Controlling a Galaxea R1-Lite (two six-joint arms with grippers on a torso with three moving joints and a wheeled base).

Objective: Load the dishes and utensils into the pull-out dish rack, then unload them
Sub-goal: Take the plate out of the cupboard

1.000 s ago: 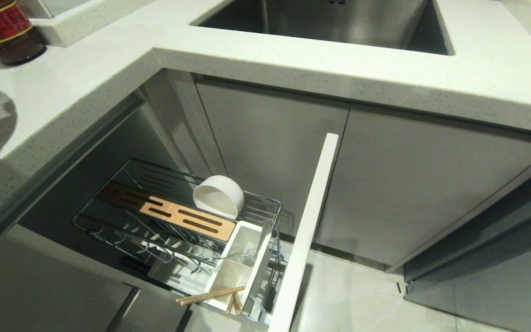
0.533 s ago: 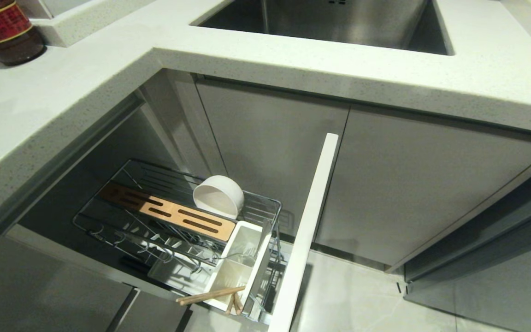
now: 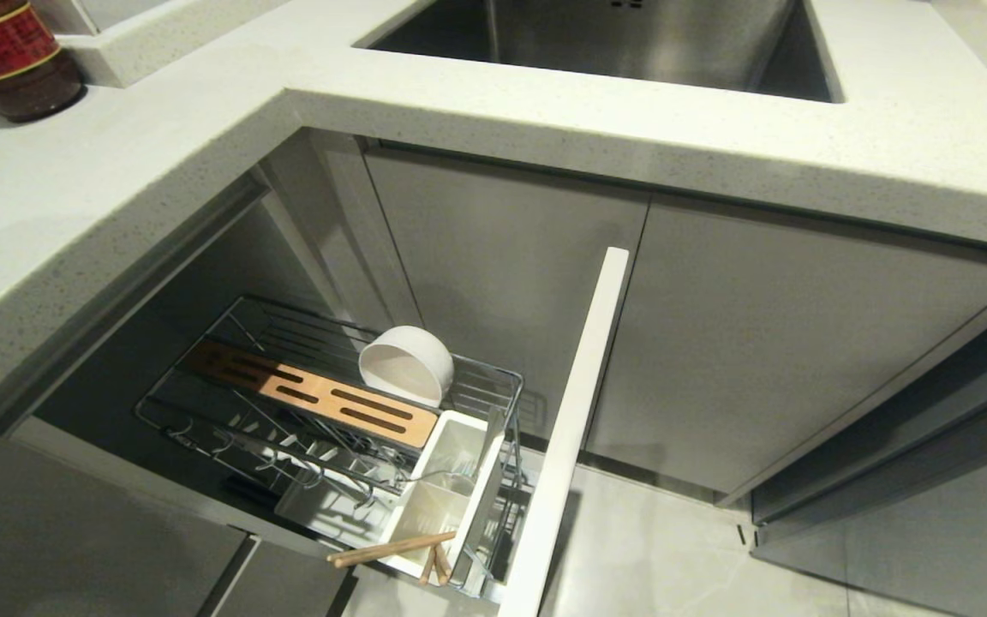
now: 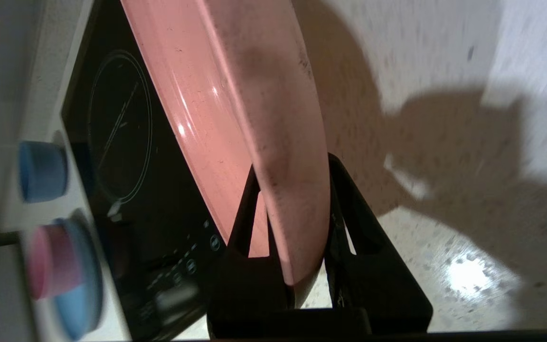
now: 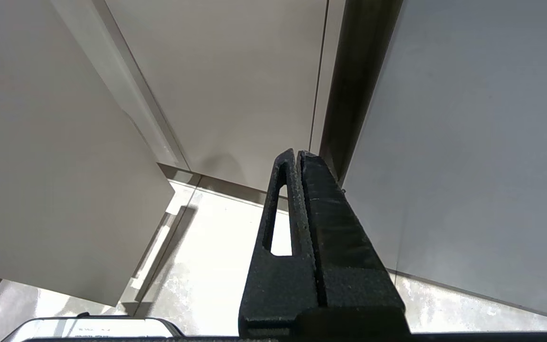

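My left gripper (image 4: 292, 164) is shut on the rim of the pink plate (image 4: 235, 95), which it holds edge-on above the speckled counter beside a black hob. It is outside the head view. The pull-out dish rack (image 3: 202, 411) stands drawn out under the counter. In the rack, the off-white bowl (image 3: 406, 364) leans on its side behind the wooden strip (image 3: 314, 390). The chopsticks (image 3: 391, 548) stick out of the white caddy (image 3: 442, 488), and a thin silver fork (image 3: 451, 471) lies in it. My right gripper (image 5: 297, 153) is shut and empty, parked low before the cabinet doors.
The rack's white front panel (image 3: 571, 428) juts out toward the floor. The steel sink (image 3: 631, 43) is set in the counter above. A dark sauce bottle (image 3: 5, 56) stands at the far left. Beside the hob (image 4: 121, 142) are a blue cup (image 4: 41, 171) and a pink-and-blue container (image 4: 60, 266).
A dark shadow on the counter at the far left and a pale shape at the left edge are gone from the head view. The rack and its contents have not moved.
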